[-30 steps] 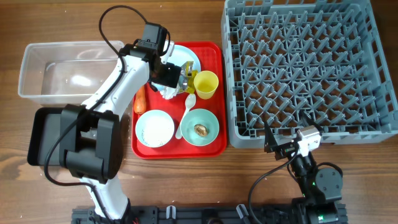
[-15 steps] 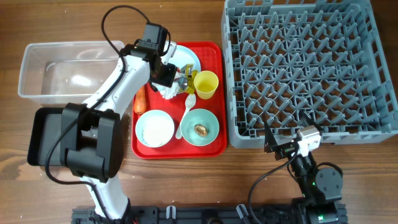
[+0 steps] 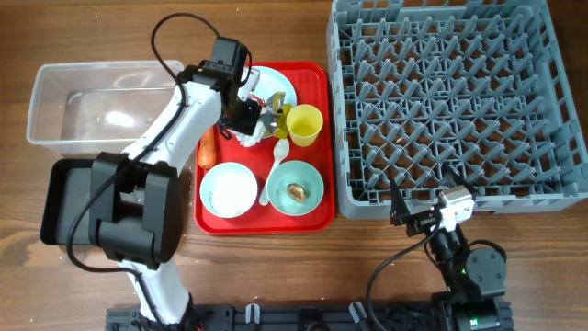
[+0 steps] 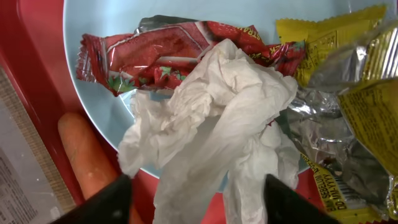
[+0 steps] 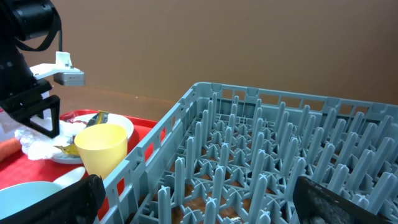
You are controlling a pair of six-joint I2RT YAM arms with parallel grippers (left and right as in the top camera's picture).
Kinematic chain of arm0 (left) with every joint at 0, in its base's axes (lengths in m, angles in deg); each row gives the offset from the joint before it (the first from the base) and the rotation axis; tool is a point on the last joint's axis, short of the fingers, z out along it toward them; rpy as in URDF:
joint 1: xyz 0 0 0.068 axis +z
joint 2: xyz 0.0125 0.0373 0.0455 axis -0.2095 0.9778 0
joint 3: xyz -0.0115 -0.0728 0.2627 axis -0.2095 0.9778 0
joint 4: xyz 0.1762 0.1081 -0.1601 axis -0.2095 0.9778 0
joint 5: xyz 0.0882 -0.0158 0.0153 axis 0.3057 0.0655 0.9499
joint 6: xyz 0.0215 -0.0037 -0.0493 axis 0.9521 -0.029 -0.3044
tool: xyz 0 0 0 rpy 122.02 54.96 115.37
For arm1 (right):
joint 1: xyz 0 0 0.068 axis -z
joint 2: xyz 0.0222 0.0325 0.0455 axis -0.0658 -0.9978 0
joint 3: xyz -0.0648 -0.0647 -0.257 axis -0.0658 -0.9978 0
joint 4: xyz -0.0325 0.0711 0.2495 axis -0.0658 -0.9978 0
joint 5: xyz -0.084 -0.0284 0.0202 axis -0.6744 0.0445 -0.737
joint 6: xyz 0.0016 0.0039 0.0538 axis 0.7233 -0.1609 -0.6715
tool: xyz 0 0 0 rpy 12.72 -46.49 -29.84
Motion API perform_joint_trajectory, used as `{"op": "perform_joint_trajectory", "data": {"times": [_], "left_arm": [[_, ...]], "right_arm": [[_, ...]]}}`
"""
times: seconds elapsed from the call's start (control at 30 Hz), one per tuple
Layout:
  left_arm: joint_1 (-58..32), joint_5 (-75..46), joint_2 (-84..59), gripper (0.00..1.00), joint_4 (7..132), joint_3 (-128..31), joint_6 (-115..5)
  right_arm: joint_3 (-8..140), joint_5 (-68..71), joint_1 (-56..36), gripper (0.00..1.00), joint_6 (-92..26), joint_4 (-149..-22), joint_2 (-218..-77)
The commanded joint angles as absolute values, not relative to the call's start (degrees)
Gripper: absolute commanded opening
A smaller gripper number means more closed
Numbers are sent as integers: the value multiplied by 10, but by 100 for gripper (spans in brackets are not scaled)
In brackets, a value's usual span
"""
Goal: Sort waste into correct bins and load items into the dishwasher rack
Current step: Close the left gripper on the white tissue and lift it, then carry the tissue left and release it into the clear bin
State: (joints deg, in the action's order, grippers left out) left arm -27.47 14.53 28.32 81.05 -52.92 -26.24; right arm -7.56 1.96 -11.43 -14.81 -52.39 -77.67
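Overhead, the left claw [image 3: 248,124] hangs over the near edge of the pale blue plate [image 3: 281,85] on the red tray [image 3: 312,217], with the crumpled white tissue [image 3: 246,138] right under its tips. The yellow cup [image 3: 304,124] and the wrappers [image 3: 270,114] crowd in just to its right, and the carrot [image 3: 207,147] lies just to its left. The right claw [image 3: 423,188] sits apart, at the near rim of the grey rack [image 3: 459,92]. Left wrist: the fingers [image 4: 115,200] stand partway closed, one on each side of the tissue [image 4: 211,124]. Whether they pinch it I cannot tell. Beyond the tissue lies a red wrapper [image 4: 155,53], to the right a yellow wrapper [image 4: 367,106], and to the left the carrot [image 4: 90,158] on the tray beside the plate's rim. Right wrist: that claw is spread wide and holds nothing, with the rack's pegs [image 5: 249,155] straight ahead and the cup [image 5: 102,146] off to its left.
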Motion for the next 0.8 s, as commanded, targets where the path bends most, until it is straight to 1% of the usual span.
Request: {"op": "perform_joint_trajectory", "data": {"times": [0.0,0.07,0.1,0.13,0.17,0.37,0.6,0.77], "left_arm": [[-276,135,292,59,811,-532,-262],[-276,135,292,57,811,-532,-262],[-276,135,292,54,811,-532,-262],[-276,135,292,31,811,-532,-262],[-276,135,292,4,811,-532,-262],[-276,148,275,4,811,-533,-264],[-276,178,175,4,806,-534,-282],[-276,178,135,4,804,-534,-282]], "right_arm": [[-76,12,-111,100,-143,-522,-773],[-76,12,-111,100,-143,-522,-773],[-76,12,-111,100,-143,-522,-773],[-76,12,-111,100,-143,-522,-773],[-76,12,-111,100,-143,-522,-773],[-76,12,-111,100,-143,-522,-773],[-76,12,-111,100,-143,-522,-773],[-76,12,-111,100,-143,-522,-773]]}}
